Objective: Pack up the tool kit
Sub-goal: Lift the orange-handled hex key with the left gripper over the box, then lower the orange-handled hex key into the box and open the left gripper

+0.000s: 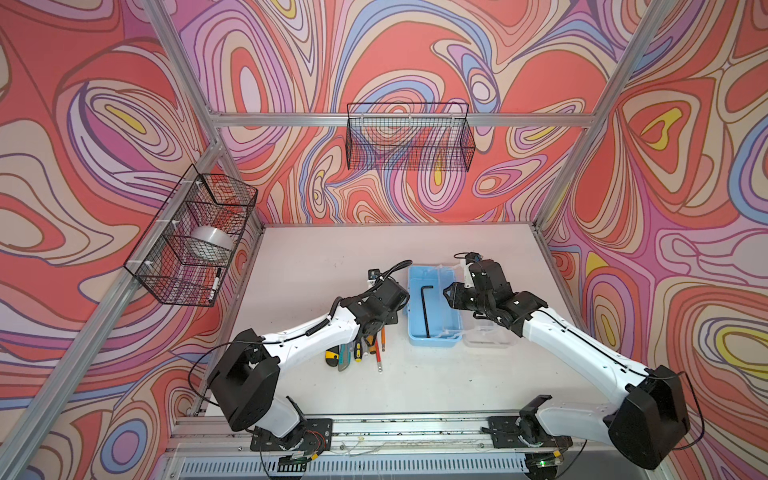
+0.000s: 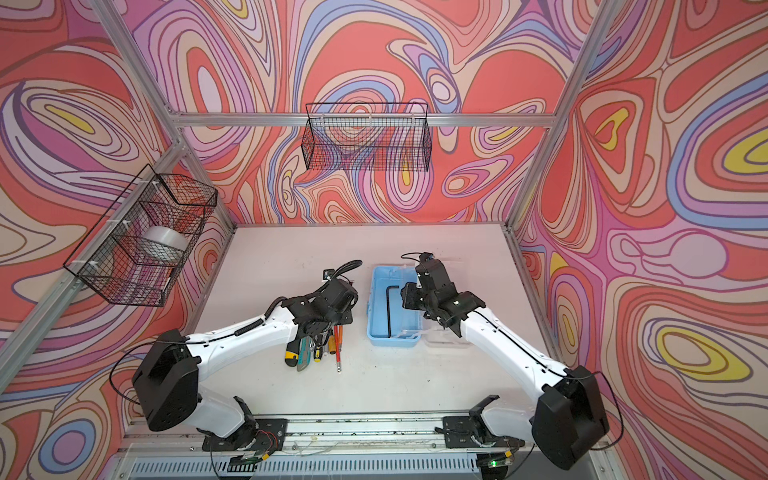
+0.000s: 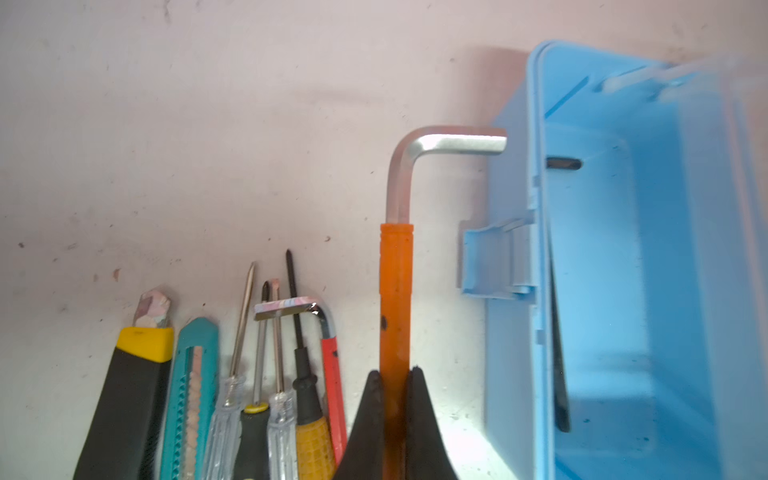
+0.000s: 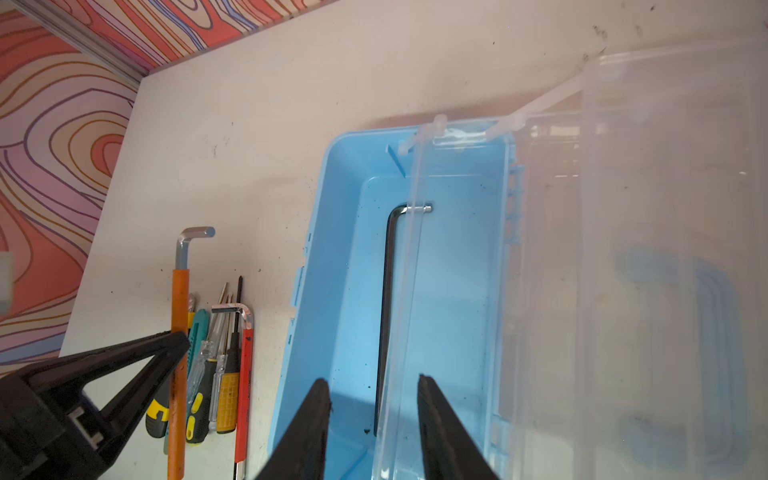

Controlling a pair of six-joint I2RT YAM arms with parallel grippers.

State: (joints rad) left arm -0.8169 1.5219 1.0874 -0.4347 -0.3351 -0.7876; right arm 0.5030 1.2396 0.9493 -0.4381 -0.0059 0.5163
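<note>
Found the left gripper [image 3: 395,372] pinched shut on the sleeve of the orange-sleeved hex key [image 3: 397,291], its bent steel end pointing toward the tool kit. Noted the kit's light-blue base [image 1: 440,328] lying open on the table [image 1: 332,257] between the two arms in both top views, with one black hex key [image 1: 424,307] lengthwise inside. Saw the clear lid [image 4: 623,208] swung out on the side of the base away from the loose tools, the blue handle [image 4: 715,332] showing through it. Found the right gripper [image 4: 372,379] over the base with jaws partly apart and an edge of the lid running between them; could not tell whether either finger touched it. Noted, near the base on the table, a parallel row: a yellow-and-black utility knife [image 3: 137,395], a teal utility knife [image 3: 193,382], small screwdrivers [image 3: 226,415] and a red-sleeved hex key [image 3: 332,374].
</note>
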